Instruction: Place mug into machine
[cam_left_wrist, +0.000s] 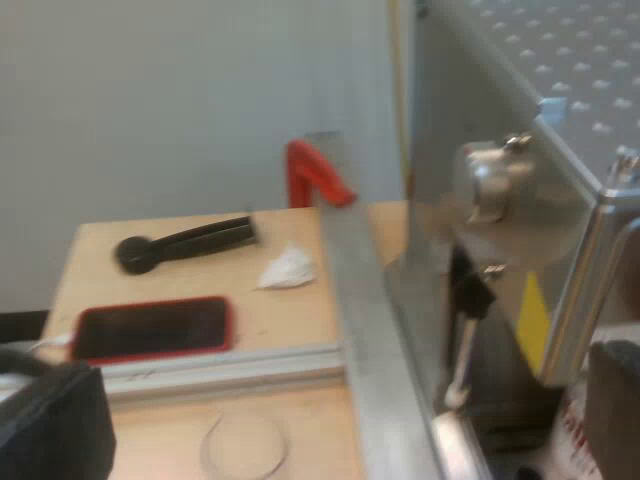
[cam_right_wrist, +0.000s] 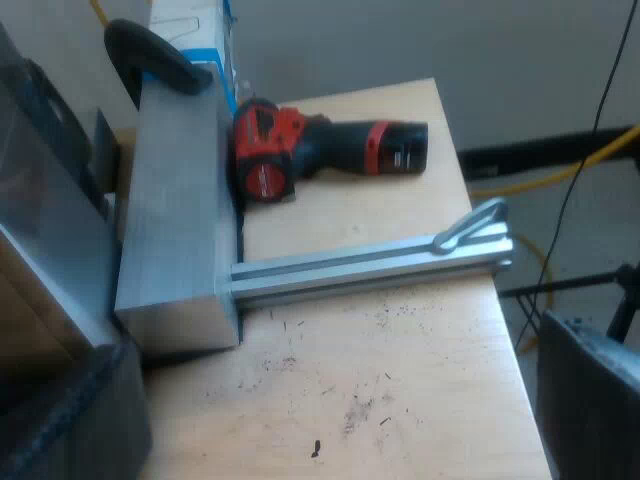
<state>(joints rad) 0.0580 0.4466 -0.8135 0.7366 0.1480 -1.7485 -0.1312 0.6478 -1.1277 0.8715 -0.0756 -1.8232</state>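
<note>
While my right claw (cam_right_wrist: 335, 400) gapes, a rail (cam_right_wrist: 370, 265) reaches the table (cam_right_wrist: 440, 330) edge.

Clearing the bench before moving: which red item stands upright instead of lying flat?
The red clamp beside the metal rail; it sticks up, while the red-edged phone and the red drill lie flat on the table.

phone (cam_left_wrist: 152, 330) on table (cam_left_wrist: 285, 315), near espresso machine (cam_left_wrist: 470, 110)
</note>
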